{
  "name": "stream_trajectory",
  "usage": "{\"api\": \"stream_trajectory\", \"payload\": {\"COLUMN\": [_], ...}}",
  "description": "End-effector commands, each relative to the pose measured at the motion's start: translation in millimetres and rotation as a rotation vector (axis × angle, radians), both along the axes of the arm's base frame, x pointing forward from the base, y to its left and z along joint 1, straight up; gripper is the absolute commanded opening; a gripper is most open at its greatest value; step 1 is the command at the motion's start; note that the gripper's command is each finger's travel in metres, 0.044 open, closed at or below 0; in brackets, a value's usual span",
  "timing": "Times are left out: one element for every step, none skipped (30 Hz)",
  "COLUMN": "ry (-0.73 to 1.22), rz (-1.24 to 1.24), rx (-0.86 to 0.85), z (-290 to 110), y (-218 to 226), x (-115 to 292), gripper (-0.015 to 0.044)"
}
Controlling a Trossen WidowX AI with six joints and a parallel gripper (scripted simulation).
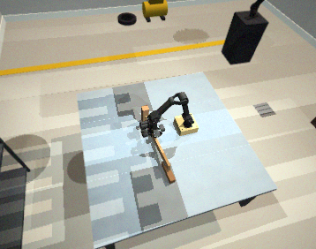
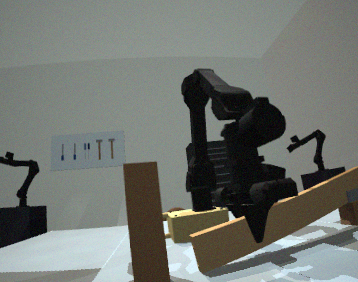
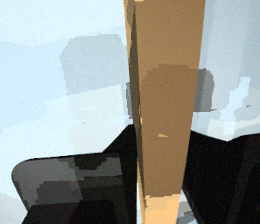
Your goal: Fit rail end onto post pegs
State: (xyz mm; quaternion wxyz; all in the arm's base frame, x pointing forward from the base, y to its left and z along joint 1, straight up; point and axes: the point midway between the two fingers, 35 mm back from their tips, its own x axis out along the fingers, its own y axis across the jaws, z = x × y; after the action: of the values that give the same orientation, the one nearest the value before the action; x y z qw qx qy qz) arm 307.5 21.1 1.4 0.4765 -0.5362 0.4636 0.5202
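The wooden rail [image 1: 159, 147] [image 2: 306, 200] [image 3: 167, 100] slopes. Its near end is low at the table, a short gap from the post [image 1: 145, 110] [image 2: 145, 215], and its far end is up at the grey bracket [image 2: 353, 195] on the brown footboard block [image 1: 170, 175] [image 2: 353, 213]. The post stands upright. Its two pegs show as short stubs on the side facing the rail, and the rail's end is not on them. My gripper [image 2: 259, 225] [image 3: 146, 128] is shut on the rail near its low end, one finger on each side. The holes in the rail's end are not visible.
My arm stands on a yellow base block [image 1: 182, 130] [image 2: 188, 228] beside the rail. The table [image 1: 221, 159] carries patchy shadows. A black pedestal [image 1: 244, 37] with another arm stands on the floor beyond, with a yellow tank [image 1: 154, 9] and a tire [image 1: 127, 24].
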Motion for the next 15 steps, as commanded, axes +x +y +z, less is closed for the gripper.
{"api": "stream_trajectory", "payload": {"ry": [-0.003, -0.003, -0.003, -0.003, -0.003, -0.003, -0.003, -0.003, -0.003, -0.003, -0.003, -0.003, -0.003, -0.003, -0.003], "rz": [0.003, 0.003, 0.003, 0.003, 0.003, 0.003, 0.003, 0.003, 0.003, 0.003, 0.003, 0.003, 0.003, 0.003, 0.003], "rx": [0.005, 0.005, 0.005, 0.005, 0.005, 0.005, 0.005, 0.005, 0.005, 0.005, 0.005, 0.005, 0.005, 0.005, 0.005], "z": [4.0, 4.5, 5.0, 5.5, 6.0, 6.5, 7.0, 7.5, 8.1, 8.6, 9.1, 9.6, 10.1, 10.6, 11.1], "y": [0.7, 0.8, 0.8, 0.8, 0.8, 0.8, 0.8, 0.9, 0.9, 0.9, 0.9, 0.9, 1.0, 1.0, 1.0], "x": [1.0, 1.1, 1.2, 1.3, 1.5, 1.6, 1.8, 1.9, 2.1, 2.2, 2.4, 2.6, 2.7, 2.9, 3.1], "gripper": [0.0000, 0.0000, 0.0000, 0.0000, 0.0000, 0.0000, 0.0000, 0.0000, 0.0000, 0.0000, 0.0000, 0.0000, 0.0000, 0.0000, 0.0000]}}
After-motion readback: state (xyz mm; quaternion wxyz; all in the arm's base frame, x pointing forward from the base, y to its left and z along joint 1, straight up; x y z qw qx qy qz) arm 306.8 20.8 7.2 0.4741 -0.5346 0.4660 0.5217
